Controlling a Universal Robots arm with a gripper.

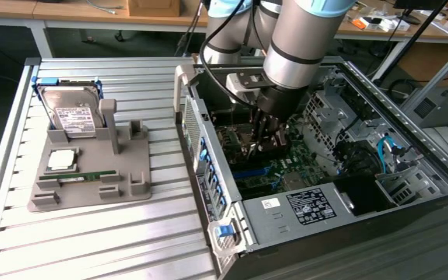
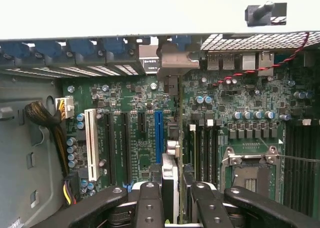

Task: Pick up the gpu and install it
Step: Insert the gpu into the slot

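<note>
The jaws are clenched on the gpu (image 2: 172, 138), held edge-on by the gripper (image 2: 172, 208) inside the computer case (image 1: 302, 221), beside the blue slot (image 2: 158, 135). If misaligned, the card could jam or bend. Its lower edge is hidden.

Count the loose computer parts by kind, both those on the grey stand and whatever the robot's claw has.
hard drive: 1
processor chip: 1
memory stick: 1
gpu, held in the gripper: 1
Total: 4
</note>
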